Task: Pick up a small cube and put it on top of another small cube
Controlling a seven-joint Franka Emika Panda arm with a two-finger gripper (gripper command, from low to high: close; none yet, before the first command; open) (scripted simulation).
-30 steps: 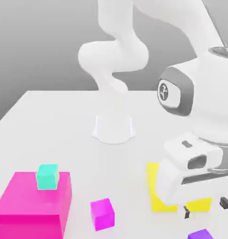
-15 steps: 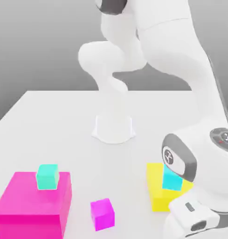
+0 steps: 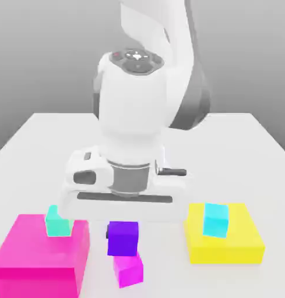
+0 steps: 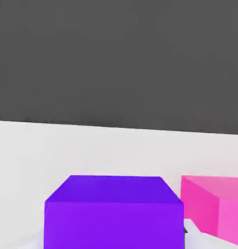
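Observation:
In the exterior view my gripper (image 3: 122, 235) hangs under the big white hand and is shut on the small cube (image 3: 122, 238), deep purple. One dark fingertip (image 3: 108, 233) shows at the cube's side. The purple cube sits directly over the other small cube (image 3: 129, 271), bright magenta, which lies on the table near the front edge. I cannot tell whether the two touch. The hand view has the purple cube (image 4: 113, 214) close up, with a magenta face (image 4: 213, 206) beside it.
A large magenta block (image 3: 39, 259) with a cyan cube (image 3: 57, 222) on top stands at the exterior view's left. A yellow block (image 3: 226, 241) bearing another cyan cube (image 3: 215, 220) stands at the right. The white table (image 3: 45, 151) stretches back behind the hand.
The hand dropped at the exterior view's right, shut on the purple cube, then swung to the middle. It now holds the cube over the small magenta cube.

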